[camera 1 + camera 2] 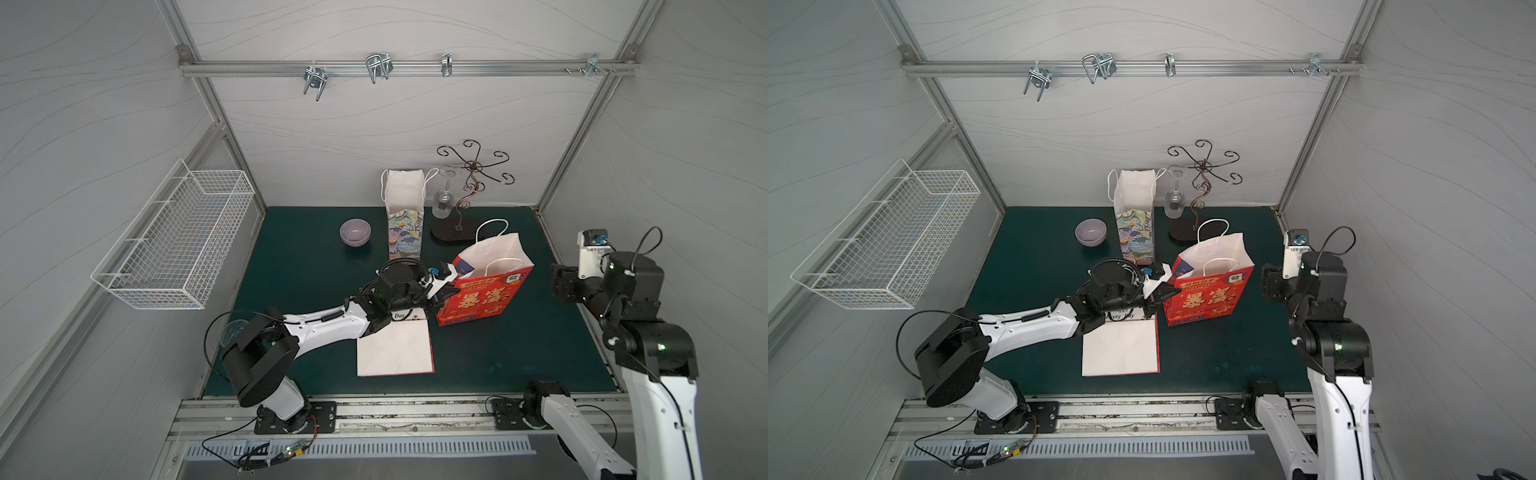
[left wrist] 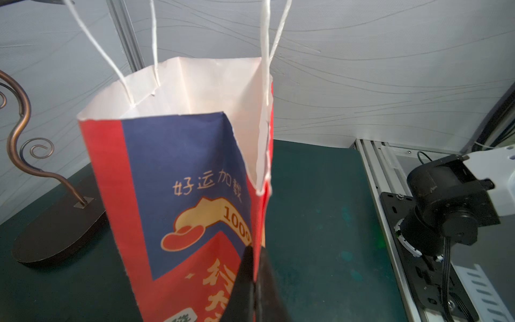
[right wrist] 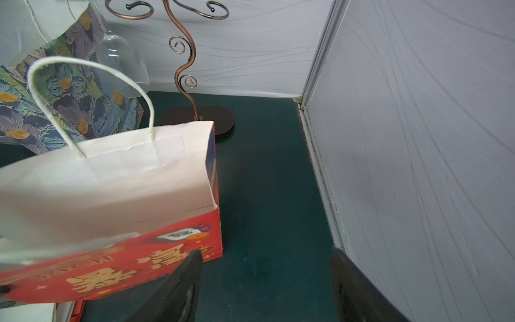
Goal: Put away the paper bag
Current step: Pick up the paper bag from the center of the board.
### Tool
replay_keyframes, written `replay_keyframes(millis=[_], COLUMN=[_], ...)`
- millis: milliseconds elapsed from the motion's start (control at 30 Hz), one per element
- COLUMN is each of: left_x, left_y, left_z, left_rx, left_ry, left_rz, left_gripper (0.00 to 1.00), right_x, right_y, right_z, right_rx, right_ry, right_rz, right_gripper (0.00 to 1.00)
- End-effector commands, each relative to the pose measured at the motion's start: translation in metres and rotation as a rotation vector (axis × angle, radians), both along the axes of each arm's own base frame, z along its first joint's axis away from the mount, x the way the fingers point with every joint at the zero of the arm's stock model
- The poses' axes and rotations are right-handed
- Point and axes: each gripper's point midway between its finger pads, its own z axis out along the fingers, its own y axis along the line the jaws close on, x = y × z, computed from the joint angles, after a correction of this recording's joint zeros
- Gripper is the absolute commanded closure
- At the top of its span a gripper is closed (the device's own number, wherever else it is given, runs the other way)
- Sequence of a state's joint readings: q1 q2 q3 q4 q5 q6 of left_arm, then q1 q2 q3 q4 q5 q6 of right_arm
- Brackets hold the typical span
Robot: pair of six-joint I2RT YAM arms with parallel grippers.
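The paper bag [image 1: 486, 297] [image 1: 1208, 299] is red with gold characters, a white inside and white cord handles. It stands upright and open on the green mat, right of centre. My left gripper [image 1: 445, 296] [image 1: 1172, 293] [image 2: 256, 251] is shut on the bag's near-left vertical corner edge [image 2: 260, 223], not far below the rim, with the paper pinched between its black fingers. My right gripper [image 3: 267, 253] [image 1: 559, 282] hangs open and empty to the right of the bag [image 3: 111, 251], close to the right wall, touching nothing.
A floral bag [image 1: 405, 224] stands behind, and a flat folded bag [image 1: 395, 349] lies under the left arm. A purple bowl [image 1: 355, 232], a scrolled metal stand [image 1: 469, 195] with a hanging glass [image 1: 441, 203], a wire basket [image 1: 178, 241] on the left wall and hooks [image 1: 378, 66] on the back rail.
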State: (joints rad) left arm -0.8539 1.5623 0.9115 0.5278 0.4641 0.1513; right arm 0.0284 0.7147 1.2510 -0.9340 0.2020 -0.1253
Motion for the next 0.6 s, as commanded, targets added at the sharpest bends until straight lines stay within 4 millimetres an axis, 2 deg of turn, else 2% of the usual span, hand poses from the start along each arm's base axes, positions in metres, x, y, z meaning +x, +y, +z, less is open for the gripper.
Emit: replay_keyframes(millis=[0, 133, 267, 400, 567], left_x=[0.000, 0.010, 0.017, 0.025, 0.033], left_y=[-0.005, 0.001, 0.006, 0.010, 0.014], left_z=[0.019, 0.018, 0.012, 0.003, -0.004], left_rx=[-0.045, -0.045, -0.034, -0.022, -0.018], left_ry=[0.000, 0.027, 0.050, 0.071, 0.092], left_rz=[-0.108, -0.127, -0.131, -0.118, -0.103], left_gripper=[1.00, 1.00, 1.00, 1.00, 1.00], right_x=[-0.010, -0.014, -0.002, 0.010, 0.014], right_y=[0.002, 0.021, 0.050, 0.075, 0.088], right_z=[-0.017, -0.048, -0.083, -0.093, -0.105], right_rx=[-0.081, -0.105, -0.048, 0.066, 0.081], right_ry=[-0.010, 0.016, 0.061, 0.022, -0.018], right_rz=[0.058, 0.198, 0.380, 0.546, 0.681], right_gripper=[0.26, 0.20, 0.19, 0.17, 0.15])
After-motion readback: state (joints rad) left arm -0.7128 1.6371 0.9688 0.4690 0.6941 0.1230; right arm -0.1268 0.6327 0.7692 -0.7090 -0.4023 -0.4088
